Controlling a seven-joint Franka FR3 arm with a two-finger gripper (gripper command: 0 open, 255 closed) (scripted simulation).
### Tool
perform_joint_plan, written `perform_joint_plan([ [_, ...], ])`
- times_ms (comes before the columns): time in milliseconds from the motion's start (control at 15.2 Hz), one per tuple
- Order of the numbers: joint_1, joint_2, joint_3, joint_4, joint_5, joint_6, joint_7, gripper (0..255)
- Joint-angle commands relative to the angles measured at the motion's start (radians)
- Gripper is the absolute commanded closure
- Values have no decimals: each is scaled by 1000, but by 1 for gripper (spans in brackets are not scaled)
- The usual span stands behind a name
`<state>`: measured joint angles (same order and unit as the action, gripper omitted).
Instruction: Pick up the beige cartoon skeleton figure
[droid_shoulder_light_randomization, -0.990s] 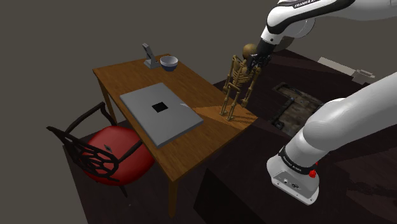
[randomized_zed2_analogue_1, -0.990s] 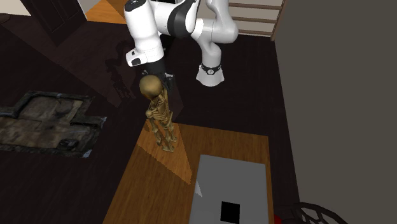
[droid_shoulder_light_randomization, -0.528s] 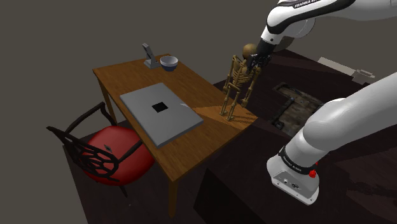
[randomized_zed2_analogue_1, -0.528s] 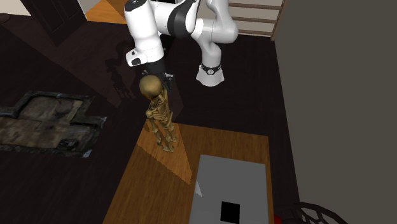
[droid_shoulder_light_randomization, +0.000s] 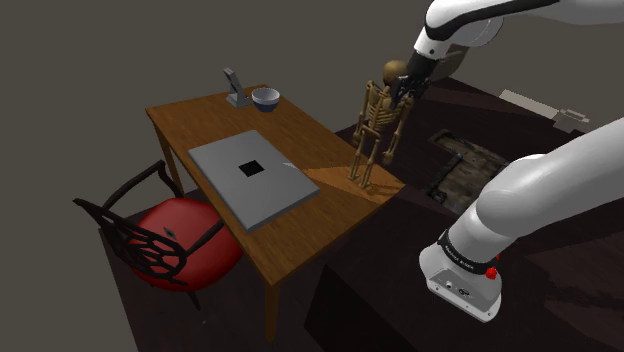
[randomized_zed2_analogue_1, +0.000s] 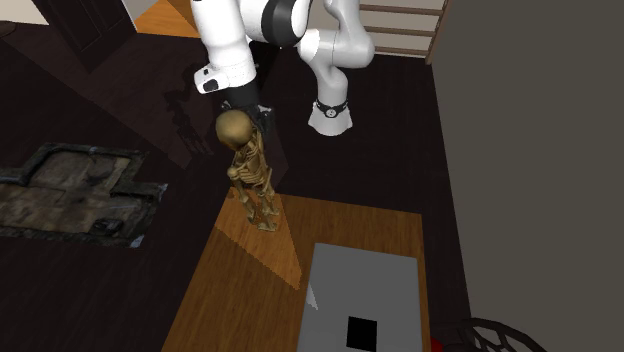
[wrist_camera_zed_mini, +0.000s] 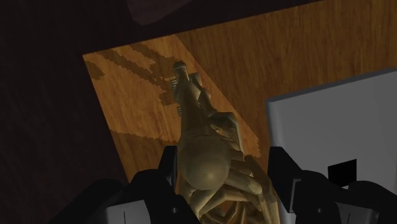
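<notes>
The beige skeleton figure (droid_shoulder_light_randomization: 376, 122) hangs upright over the wooden table's (droid_shoulder_light_randomization: 200, 125) corner nearest the arm, its feet just off or barely at the surface. My black gripper (droid_shoulder_light_randomization: 404, 84) is shut on it at the neck and shoulders, right behind the round skull. From the second exterior view the skeleton (randomized_zed2_analogue_1: 252, 175) dangles below the gripper (randomized_zed2_analogue_1: 245, 108) at the table's (randomized_zed2_analogue_1: 230, 290) far edge. In the wrist view the skull and ribs (wrist_camera_zed_mini: 205, 167) sit clasped in the gripper (wrist_camera_zed_mini: 222, 167), legs pointing down at the table (wrist_camera_zed_mini: 286, 57).
A flat grey slab (droid_shoulder_light_randomization: 252, 178) with a black square lies mid-table. A blue-white bowl (droid_shoulder_light_randomization: 265, 98) and a small grey stand-like object (droid_shoulder_light_randomization: 236, 90) sit at the far corner. A red-seated chair (droid_shoulder_light_randomization: 185, 240) stands beside the table. A floor hatch (droid_shoulder_light_randomization: 460, 160) lies beyond.
The gripper has risen a little with the skeleton in it, so the figure's feet sit slightly higher over the table corner. Nothing else moved.
</notes>
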<state>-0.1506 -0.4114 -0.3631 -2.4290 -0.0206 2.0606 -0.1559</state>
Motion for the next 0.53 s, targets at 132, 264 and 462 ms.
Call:
perform_joint_plan([
  [132, -1, -16, 6, 46, -2, -58, 7, 255],
  [264, -1, -22, 9, 68, -3, -86, 10, 255],
  [462, 0, -30, 14, 102, -3, -128, 15, 255],
])
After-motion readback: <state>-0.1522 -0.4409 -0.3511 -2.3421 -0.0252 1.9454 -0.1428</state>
